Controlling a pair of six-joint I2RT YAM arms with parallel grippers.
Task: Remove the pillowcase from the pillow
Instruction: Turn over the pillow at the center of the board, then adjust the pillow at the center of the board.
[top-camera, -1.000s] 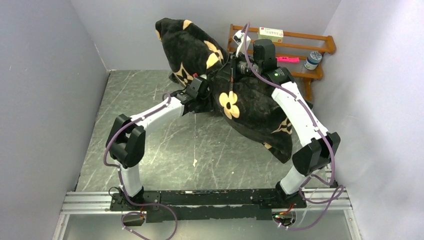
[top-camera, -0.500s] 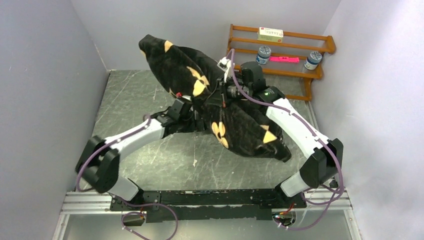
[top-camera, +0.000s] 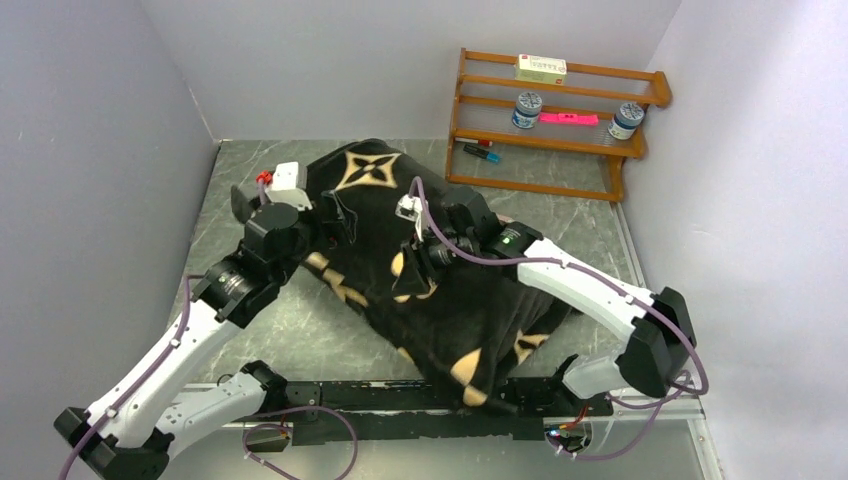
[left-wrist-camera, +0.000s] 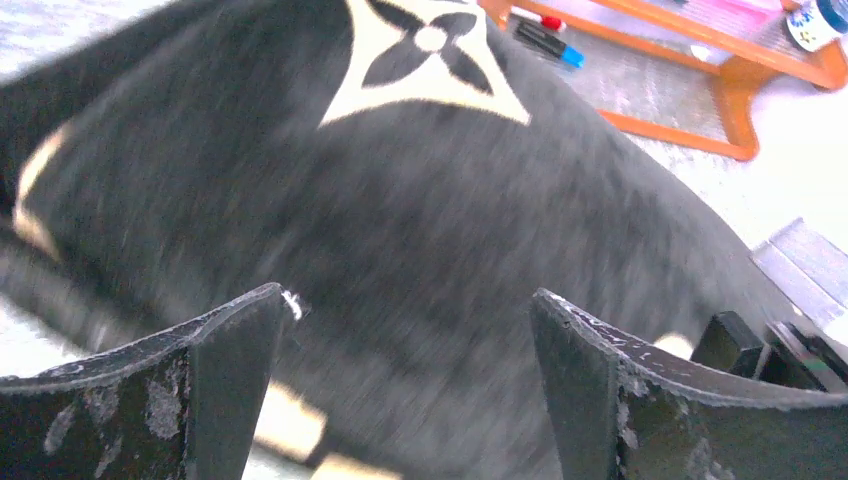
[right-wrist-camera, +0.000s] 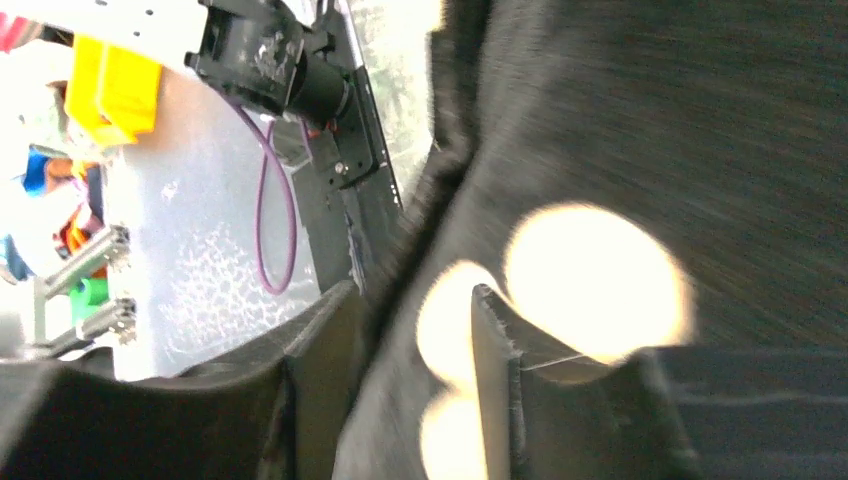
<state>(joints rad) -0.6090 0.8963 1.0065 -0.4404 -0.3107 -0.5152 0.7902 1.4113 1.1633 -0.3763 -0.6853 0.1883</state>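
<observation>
Now, top view: the pillowcase (top-camera: 440, 300) lies flat-ish on the table (top-camera: 300, 330), a long black plush mass running from about 11 o'clock down to 6 o'clock. Its near end drapes over the arms' mounting rail (top-camera: 350, 395). A tan four-point star motif faces up at the far end; tan petal shapes show along the middle and near the rail. The pillow is not visible; the cover hides whatever fills it.

Left hand (top-camera: 335, 215): sits at the 10 o'clock side of the cover, over its far-left edge. In the left wrist view the left hand (left-wrist-camera: 408, 298) is spread wide, both fingers (left-wrist-camera: 230, 370) clear of each other, with the pillowcase (left-wrist-camera: 420, 230) filling the space beyond them. Nothing is between the fingertips; contact with the plush cannot be confirmed, as the view is blurred.

Right hand (top-camera: 412, 262): at the centre of the cover. In the right wrist view the right hand (right-wrist-camera: 412, 292) has its fingers part-way apart, at a stretch of the pillowcase (right-wrist-camera: 700, 120) that carries tan petals. The fabric shows in the gap between them. Whether they press it or not cannot be told.

Background: wooden rack (top-camera: 560, 143) at 1 o'clock against the far wall, holding a small box (top-camera: 540, 68), two jars (top-camera: 527, 108) and a pink marker (top-camera: 568, 118). It stands close to the cover.
</observation>
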